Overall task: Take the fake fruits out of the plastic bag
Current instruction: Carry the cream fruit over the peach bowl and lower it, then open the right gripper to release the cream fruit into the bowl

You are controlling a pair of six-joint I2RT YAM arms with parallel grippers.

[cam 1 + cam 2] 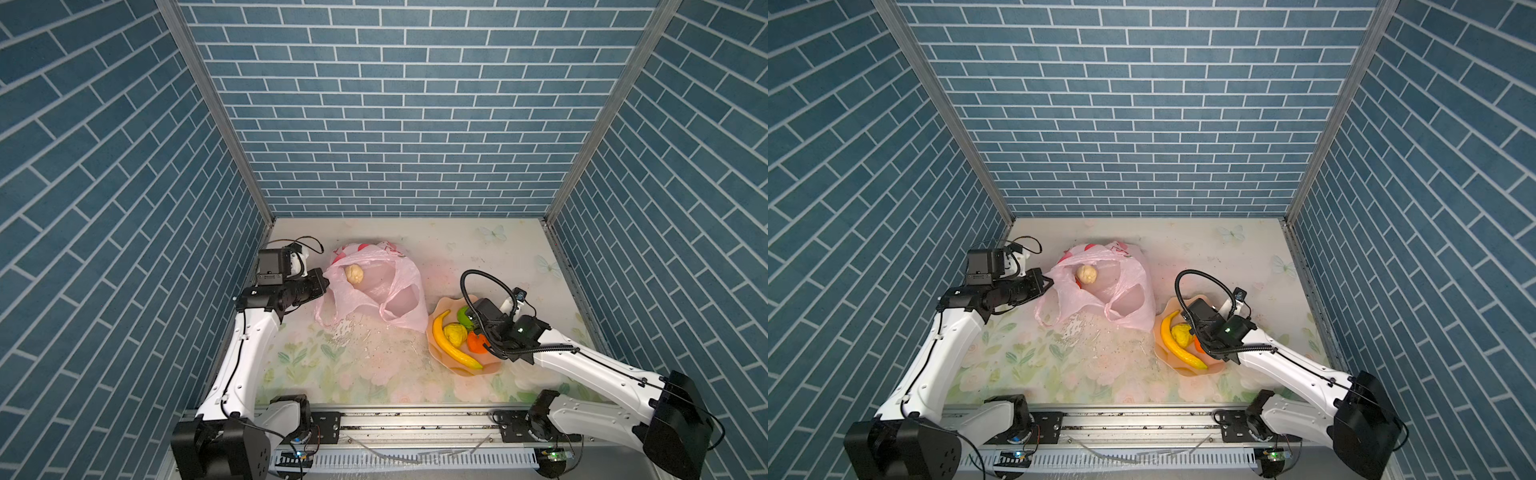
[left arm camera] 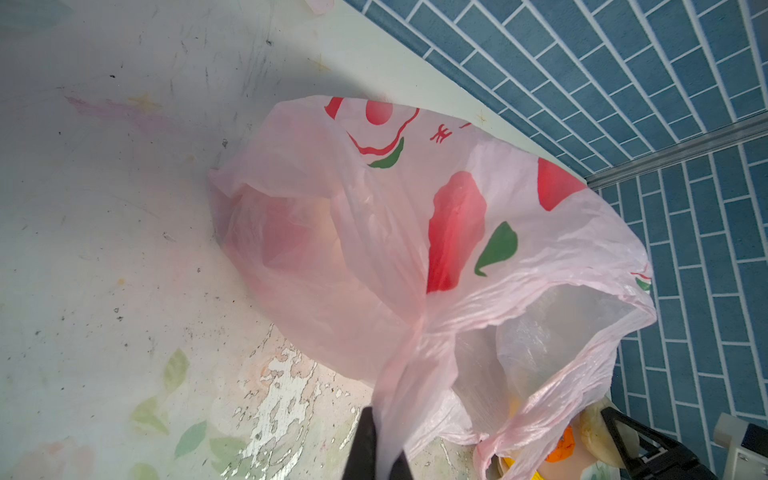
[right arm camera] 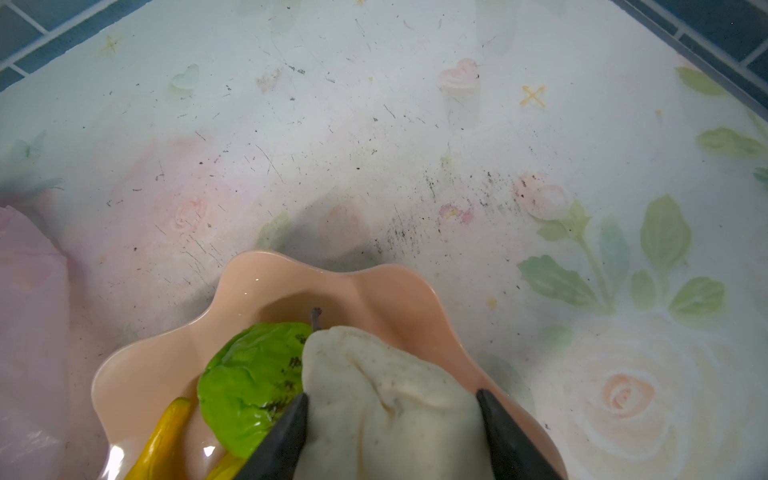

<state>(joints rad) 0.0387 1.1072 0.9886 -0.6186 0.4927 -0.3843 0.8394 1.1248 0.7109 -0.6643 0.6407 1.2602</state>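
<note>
The pink plastic bag [image 1: 386,291] [image 1: 1125,303] [image 2: 374,249] lies at the back left with its mouth open. A cream-white lump [image 1: 354,274] [image 1: 1086,274] sits inside, and a red shape [image 2: 282,232] shows through the film. My left gripper [image 1: 326,282] [image 2: 382,453] is shut on the bag's bunched edge. My right gripper [image 3: 392,394] is shut on another cream-white lump [image 3: 386,374] just above the peach bowl [image 1: 490,368] [image 3: 266,266]. In the bowl lie the banana [image 1: 446,347], the wrinkly yellow fruit [image 1: 455,333], the green one [image 3: 253,382] and the tangerine [image 1: 477,343].
Blue brick walls close in the left, back and right of the floral table [image 1: 353,365]. The bowl stands right beside the bag's loop handles [image 1: 399,307]. The table's print is worn in front of the bag. A metal rail [image 1: 415,419] runs along the front edge.
</note>
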